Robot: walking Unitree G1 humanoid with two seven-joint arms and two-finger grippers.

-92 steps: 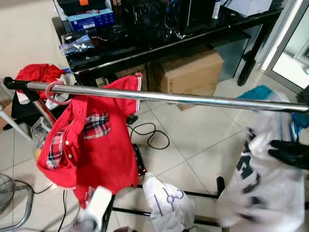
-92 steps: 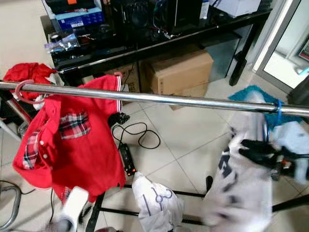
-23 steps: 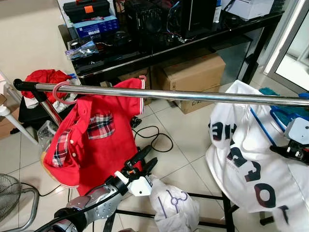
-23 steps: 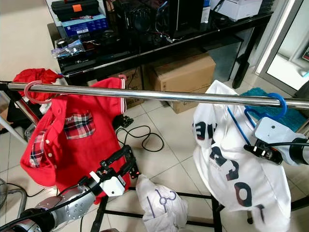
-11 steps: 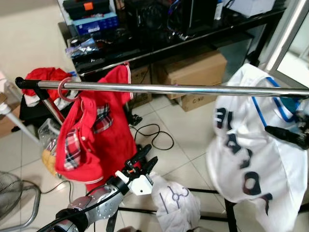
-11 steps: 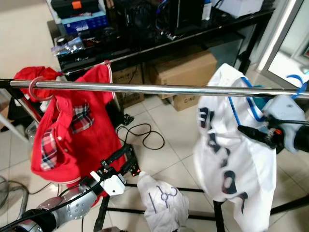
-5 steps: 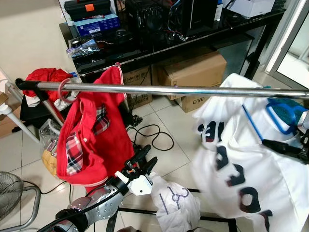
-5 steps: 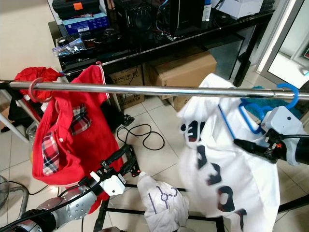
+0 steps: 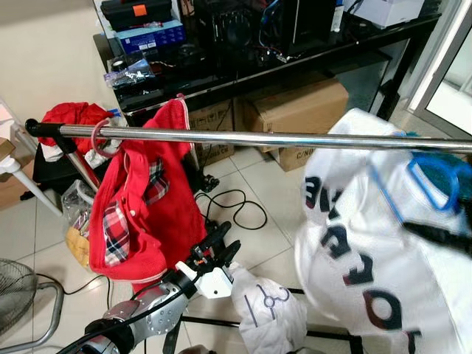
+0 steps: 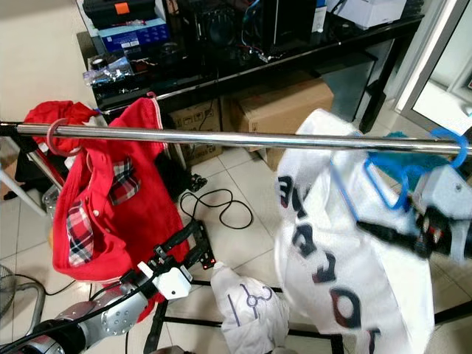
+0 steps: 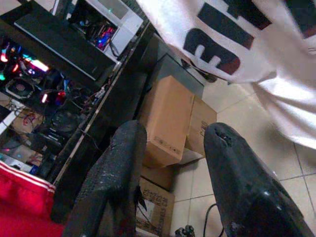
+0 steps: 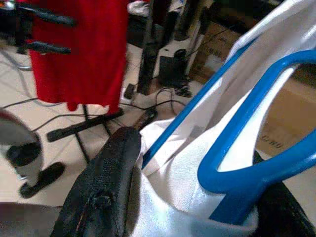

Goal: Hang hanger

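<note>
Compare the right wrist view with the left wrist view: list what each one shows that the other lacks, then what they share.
Right wrist view: the blue hanger between the right gripper's fingers, with white cloth bunched in the grip, and the rack's black base bars on the floor.

Left wrist view: the left gripper open and holding nothing, cardboard boxes under a black table loaded with electronics.

Both: the white shirt, a patch of the red shirt and the tiled floor.
</note>
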